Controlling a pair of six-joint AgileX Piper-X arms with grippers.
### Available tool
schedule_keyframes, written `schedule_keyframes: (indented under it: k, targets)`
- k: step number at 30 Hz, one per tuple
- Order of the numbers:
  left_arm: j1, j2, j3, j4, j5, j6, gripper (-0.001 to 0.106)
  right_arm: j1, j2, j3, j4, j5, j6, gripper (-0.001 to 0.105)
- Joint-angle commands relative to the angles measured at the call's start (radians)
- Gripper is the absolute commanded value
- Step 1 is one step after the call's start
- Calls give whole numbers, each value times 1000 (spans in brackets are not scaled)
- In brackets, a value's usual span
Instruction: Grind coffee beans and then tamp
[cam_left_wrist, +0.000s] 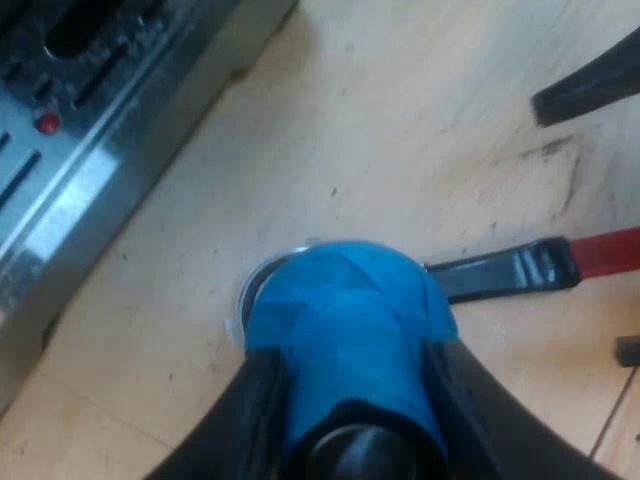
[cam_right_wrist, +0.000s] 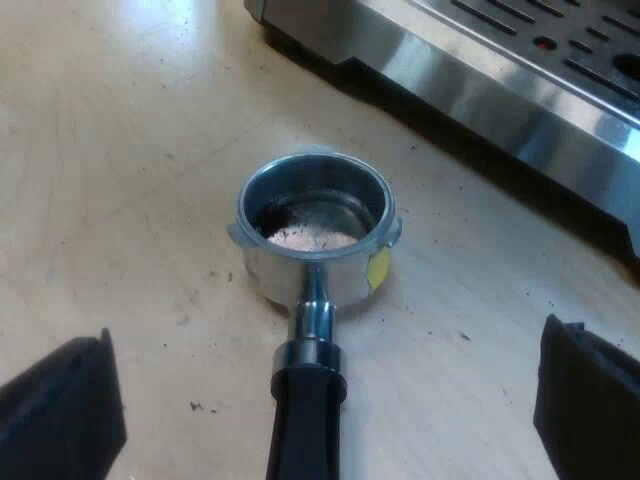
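Observation:
My left gripper (cam_left_wrist: 355, 405) is shut on the blue tamper (cam_left_wrist: 345, 320), which hangs well above the metal holder's round basket (cam_left_wrist: 262, 285) and covers most of it. The holder lies on the wooden table, its dark handle (cam_left_wrist: 505, 272) ending in red (cam_left_wrist: 605, 252). In the right wrist view the basket (cam_right_wrist: 315, 235) is uncovered, with dark and pale grounds at its bottom. My right gripper (cam_right_wrist: 325, 410) is open, its fingers (cam_right_wrist: 60, 415) spread wide on either side of the handle (cam_right_wrist: 305, 420) and apart from it. One of its fingers (cam_left_wrist: 585, 85) shows beyond the red end.
The espresso machine's steel base and slotted drip tray (cam_left_wrist: 80, 150) stand close beside the holder, and the machine's base (cam_right_wrist: 520, 85) lies beyond the basket. Bare wooden table (cam_right_wrist: 130, 150) lies around the holder, with a few specks of grounds on it.

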Motion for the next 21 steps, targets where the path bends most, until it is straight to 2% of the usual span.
schedule_keyframes:
  k: [1,6,21]
  targets:
    - [-1,35,-8,-25,0,-2,0,-2,-5,0,-14,-2,7,85]
    - [-1,91,-8,-63,0,-2,0,-2,-5,0,-14,-2,7,85]
    - [-1,254,-8,-75,-18,-2,0,-2,-5,0,-14,-2,7,85]
